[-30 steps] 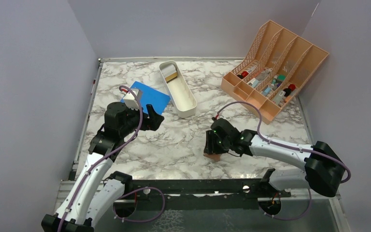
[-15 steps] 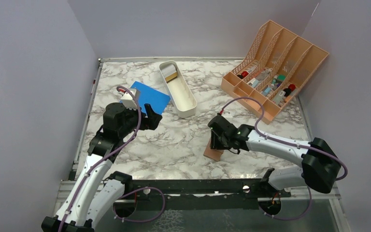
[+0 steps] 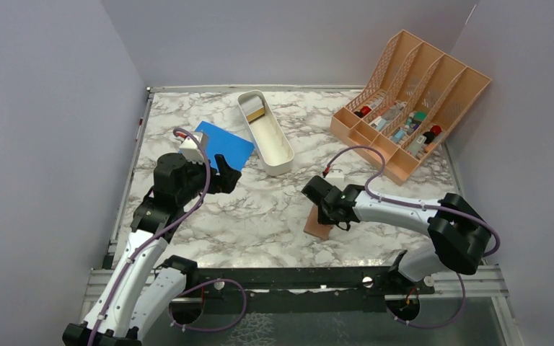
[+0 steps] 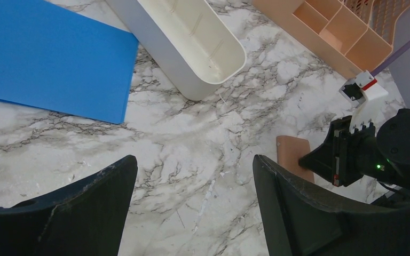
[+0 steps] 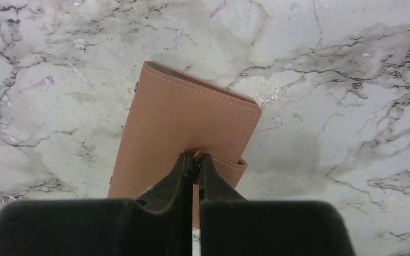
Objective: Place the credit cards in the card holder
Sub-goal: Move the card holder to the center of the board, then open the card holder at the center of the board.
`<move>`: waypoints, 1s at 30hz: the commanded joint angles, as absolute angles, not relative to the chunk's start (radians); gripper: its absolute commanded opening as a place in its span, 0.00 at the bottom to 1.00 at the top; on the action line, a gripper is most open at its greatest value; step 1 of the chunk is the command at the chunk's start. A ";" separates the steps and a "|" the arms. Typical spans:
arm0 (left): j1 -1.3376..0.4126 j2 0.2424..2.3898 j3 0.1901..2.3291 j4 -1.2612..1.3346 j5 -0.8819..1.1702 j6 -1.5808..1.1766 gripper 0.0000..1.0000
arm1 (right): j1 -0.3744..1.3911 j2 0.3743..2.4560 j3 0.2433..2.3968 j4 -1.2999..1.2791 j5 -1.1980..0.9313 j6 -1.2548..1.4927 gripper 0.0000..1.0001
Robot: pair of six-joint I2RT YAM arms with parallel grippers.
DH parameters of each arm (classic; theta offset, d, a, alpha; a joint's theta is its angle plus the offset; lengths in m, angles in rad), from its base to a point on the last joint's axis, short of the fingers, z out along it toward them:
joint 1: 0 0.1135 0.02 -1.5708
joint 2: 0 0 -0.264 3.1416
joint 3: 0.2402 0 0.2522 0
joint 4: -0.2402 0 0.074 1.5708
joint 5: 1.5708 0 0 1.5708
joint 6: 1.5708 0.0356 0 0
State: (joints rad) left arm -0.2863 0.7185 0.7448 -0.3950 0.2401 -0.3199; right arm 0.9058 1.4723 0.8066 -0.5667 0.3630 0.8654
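Right gripper (image 5: 195, 160) clamped on the closure tab (image 5: 234, 162) of the folded card holder (image 5: 187, 117) directly beneath it.

Bare marble table (image 3: 274, 209) is stretching btwn left gripper (image 3: 229, 173) & right gripper (image 3: 327, 213), w/ room to pass. White tray (image 3: 268, 148) & blue notebook (image 3: 225, 145) are crowding back, just left of centre; peach organiser (image 3: 411, 101) is filling far-right corner. Card holder (image 3: 317, 228) is lying under right gripper; walls (image 3: 43, 108) are hemming 3 sides.
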 commanded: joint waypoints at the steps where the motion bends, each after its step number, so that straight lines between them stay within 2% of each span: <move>1: -0.276 0.726 0.741 -0.390 0.221 -0.329 0.81 | 0.907 1.500 0.784 -0.599 0.446 0.867 0.01; 6: -0.274 0.726 0.738 -0.390 0.216 -0.340 0.78 | 0.907 1.409 0.786 -0.556 0.430 0.816 0.01; 16: -0.275 0.782 0.723 -0.379 0.298 -0.410 0.72 | 0.907 1.117 0.703 -0.254 0.156 0.786 0.01; 24: -0.276 0.907 0.696 -0.330 0.483 -0.496 0.69 | 0.907 1.118 0.625 0.031 -0.023 0.864 0.01; 30: -0.276 0.973 0.660 -0.291 0.533 -0.519 0.69 | 0.907 1.157 0.603 -0.082 0.085 0.847 0.01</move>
State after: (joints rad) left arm -0.2806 0.9466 0.6785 -0.3489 0.4416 -0.4850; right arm 0.9077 1.1469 0.6346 -0.0608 0.0456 0.8417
